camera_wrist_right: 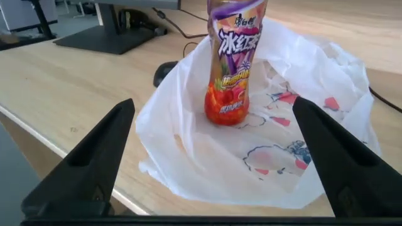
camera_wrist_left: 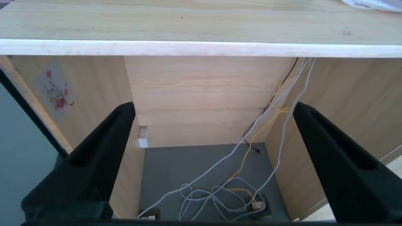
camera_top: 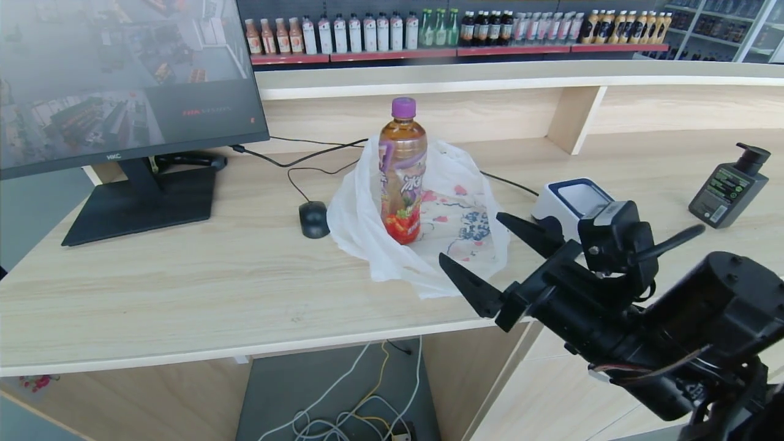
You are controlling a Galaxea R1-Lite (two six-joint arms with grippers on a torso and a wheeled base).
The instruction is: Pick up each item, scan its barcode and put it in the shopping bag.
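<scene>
The bottle [camera_top: 402, 171] stands upright in the middle of the frame, long axis vertical and purple cap on top, with the white shopping bag [camera_top: 459, 226] slumped open round its base. We cannot tell whether it sits fully inside the bag or only on the spread plastic. Both rest on the bench [camera_top: 184, 275]. The right pincer [camera_top: 470, 236] hangs at the lower right with its jaws spread wide and empty. Its tips point up and left at the bag, and the bottle lies just beyond them. The scanner [camera_top: 572, 199] sits behind that arm, partly hidden by it. The dark pump bottle [camera_top: 729, 187] stands at the right edge, well apart from the bag. We judge it the next item, and the right arm is the nearer. Its barcode is too small to make out. The left pincer [camera_wrist_left: 213, 107], also wide and empty, hangs below the bench's front edge.
</scene>
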